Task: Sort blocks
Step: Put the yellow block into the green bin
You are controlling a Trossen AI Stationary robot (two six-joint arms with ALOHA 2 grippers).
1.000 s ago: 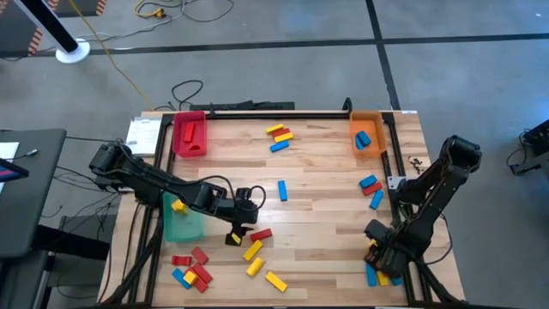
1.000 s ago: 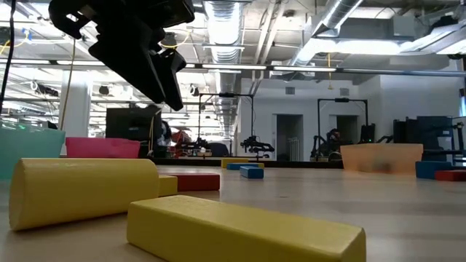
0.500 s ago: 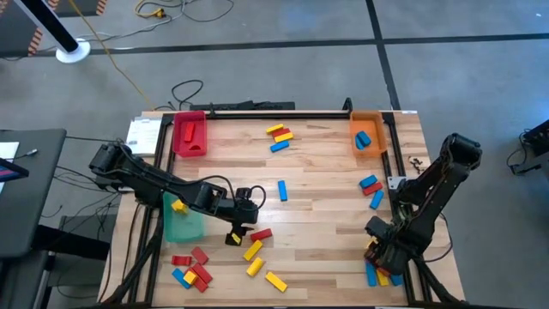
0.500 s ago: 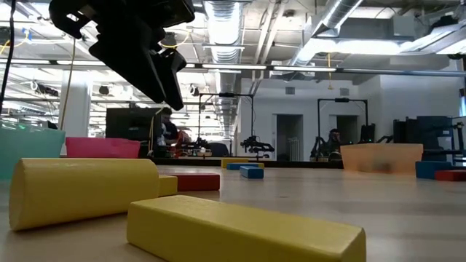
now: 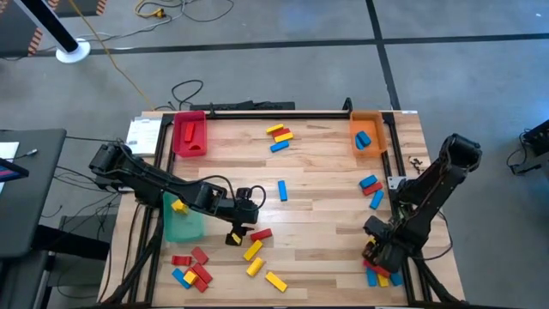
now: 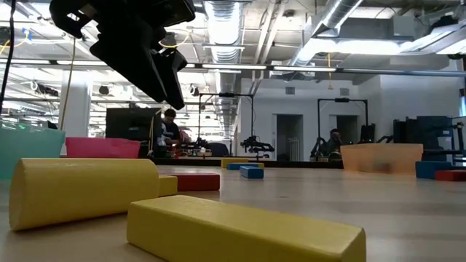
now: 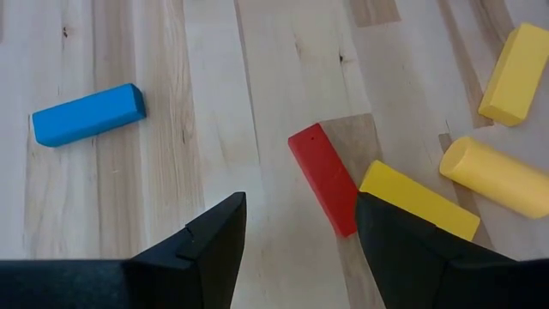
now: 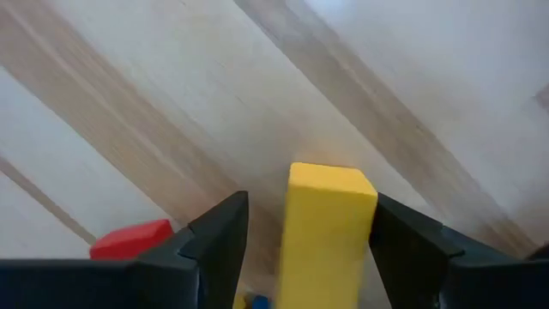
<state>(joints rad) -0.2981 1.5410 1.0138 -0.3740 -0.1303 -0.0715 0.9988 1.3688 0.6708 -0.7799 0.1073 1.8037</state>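
Small red, yellow and blue blocks lie scattered on the wooden table (image 5: 326,172). My left gripper (image 7: 300,215) hangs open above a red block (image 7: 324,178) that lies flat next to a yellow block (image 7: 419,204) and a yellow cylinder (image 7: 493,176). My right gripper (image 5: 377,255) points down, open, over a pile of blocks (image 5: 379,275) at the near right corner. Its fingers stand on either side of a yellow block (image 8: 330,223). There is a clear gap on one side; on the other I cannot tell whether the finger touches.
A red tray (image 5: 190,135) stands far left, an orange tray (image 5: 367,133) far right and a green tray (image 5: 182,219) under my left arm. More blocks lie far middle (image 5: 279,136), mid-table (image 5: 282,190), at the right (image 5: 371,190) and near left (image 5: 190,268).
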